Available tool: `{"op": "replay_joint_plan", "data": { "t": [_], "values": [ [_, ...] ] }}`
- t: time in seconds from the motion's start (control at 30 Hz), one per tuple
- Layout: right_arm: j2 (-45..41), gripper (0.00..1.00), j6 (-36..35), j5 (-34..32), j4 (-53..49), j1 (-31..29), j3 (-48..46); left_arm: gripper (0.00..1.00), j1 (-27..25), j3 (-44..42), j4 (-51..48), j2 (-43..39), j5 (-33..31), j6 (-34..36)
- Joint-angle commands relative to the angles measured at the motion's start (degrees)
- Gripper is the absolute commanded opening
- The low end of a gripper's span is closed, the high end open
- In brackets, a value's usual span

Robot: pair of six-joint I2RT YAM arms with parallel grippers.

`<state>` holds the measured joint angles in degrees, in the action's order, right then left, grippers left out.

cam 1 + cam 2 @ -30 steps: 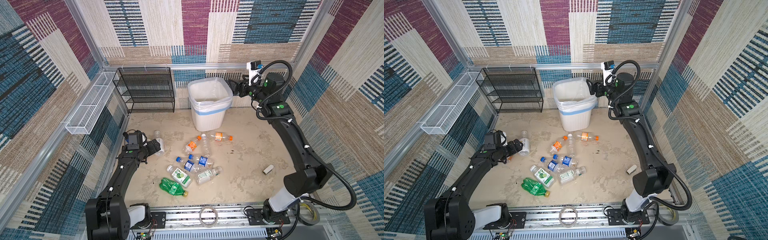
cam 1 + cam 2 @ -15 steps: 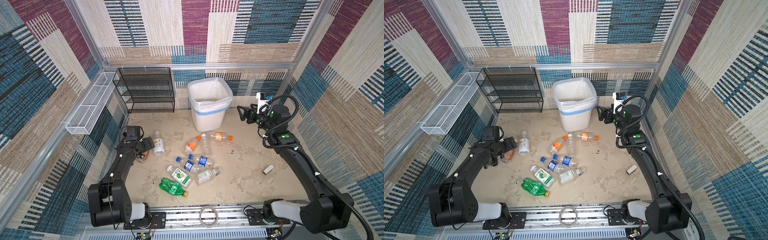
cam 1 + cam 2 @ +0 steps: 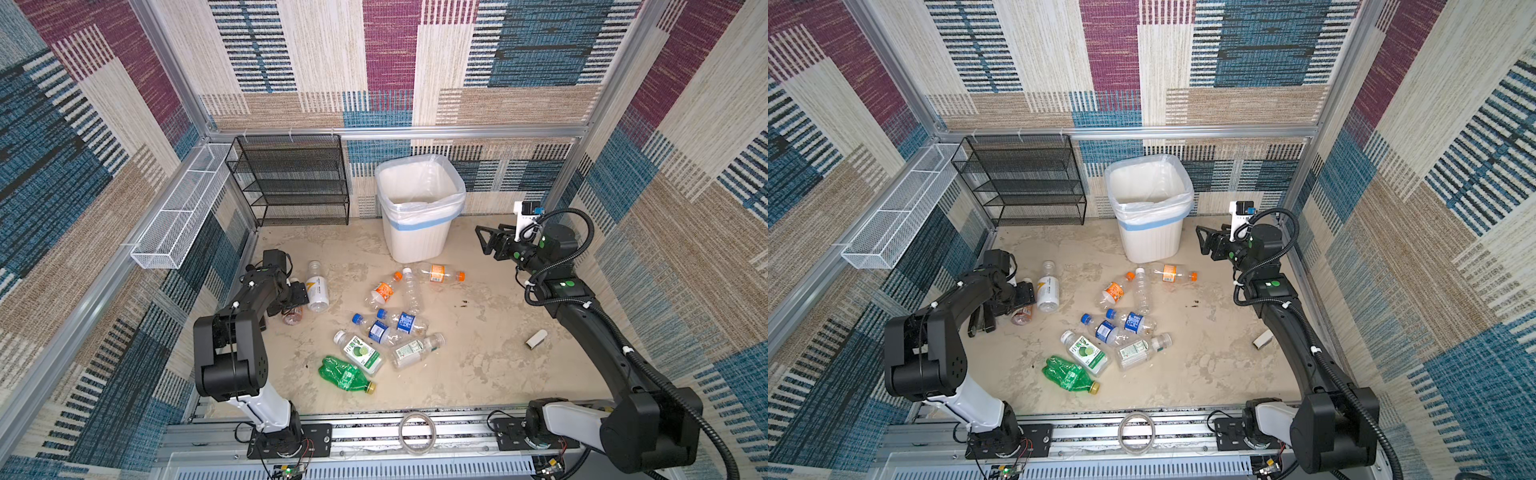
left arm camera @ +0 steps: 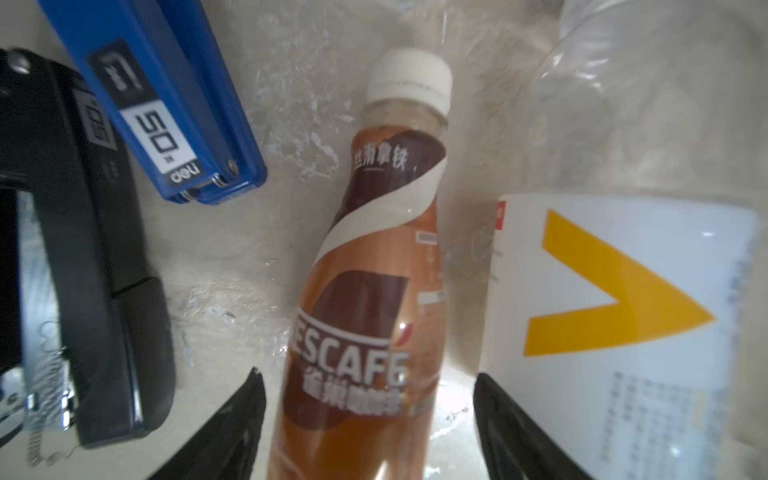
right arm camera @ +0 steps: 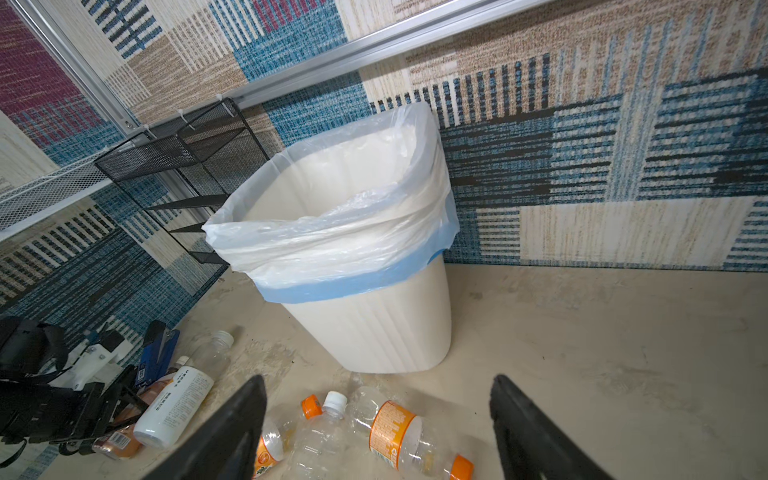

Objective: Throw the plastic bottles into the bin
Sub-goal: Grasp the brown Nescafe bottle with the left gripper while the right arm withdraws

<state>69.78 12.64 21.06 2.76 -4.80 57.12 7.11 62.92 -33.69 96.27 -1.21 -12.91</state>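
Note:
Several plastic bottles lie on the floor in both top views, among them a crushed green one [image 3: 343, 374] and an orange-capped one [image 3: 440, 273] [image 5: 399, 432]. Low at the left, my left gripper [image 3: 297, 297] [image 4: 366, 374] is open and straddles a lying brown coffee bottle [image 4: 374, 257] [image 3: 292, 316], with a gap on each side. A white-labelled bottle [image 4: 615, 299] [image 3: 317, 289] lies right beside it. The bin [image 3: 419, 245] [image 5: 374, 328] stands at the back. My right gripper [image 3: 488, 237] [image 5: 379, 379] hangs open and empty to the right of the bin.
A blue stapler [image 4: 166, 104] [image 3: 982, 318] and a black one lie close beside the brown bottle. A black mesh rack [image 3: 291, 183] stands at the back left, and a white wire basket [image 3: 178, 220] hangs on the left wall. A small white block [image 3: 536, 338] lies at the right.
My right arm has come down from the bin's rim to a spot lower and to its right. My left gripper has drawn back over the brown bottle, and its jaws have narrowed.

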Motion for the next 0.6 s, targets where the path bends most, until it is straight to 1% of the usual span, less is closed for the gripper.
{"op": "replay_joint_plan", "data": {
  "t": [0.0, 0.07, 0.13, 0.2, 0.23, 0.3, 0.47, 0.57],
  "values": [
    [0.0, 0.84, 1.1, 1.3, 2.7, 0.1, -0.4, 0.78, 0.0, 1.1, -0.6, 1.9, -1.6, 0.3],
    [-0.2, 0.83, 1.2, 1.3, 2.7, 0.2, -0.7, 0.73, 0.0, 1.7, -0.4, 3.3, -1.1, 0.1],
    [-0.2, 0.83, 1.3, 1.0, 2.2, 0.2, -0.8, 0.67, 0.0, 2.0, -0.2, 3.9, -0.7, -0.2],
    [-0.2, 0.82, 1.3, 0.9, 1.7, 0.3, -0.9, 0.61, 0.0, 1.9, 0.4, 3.5, -0.3, -0.4],
    [-0.3, 0.81, 1.3, 0.8, 1.5, 0.3, -0.9, 0.56, 0.0, 1.6, 0.8, 2.9, -0.2, -0.4],
    [-0.3, 0.81, 1.3, 0.9, 0.9, 0.3, -1.2, 0.51, 0.0, 0.9, 1.4, 1.5, 0.0, -0.4],
    [1.2, 0.79, 1.2, 2.4, -1.2, 0.3, -2.5, 0.49, 0.0, -1.2, 3.2, -4.3, 1.8, -0.5],
    [1.4, 0.78, 0.3, 1.1, -3.6, 0.3, -3.7, 0.49, -0.2, -2.1, 4.5, -9.7, 2.8, -0.6]
  ]
}}
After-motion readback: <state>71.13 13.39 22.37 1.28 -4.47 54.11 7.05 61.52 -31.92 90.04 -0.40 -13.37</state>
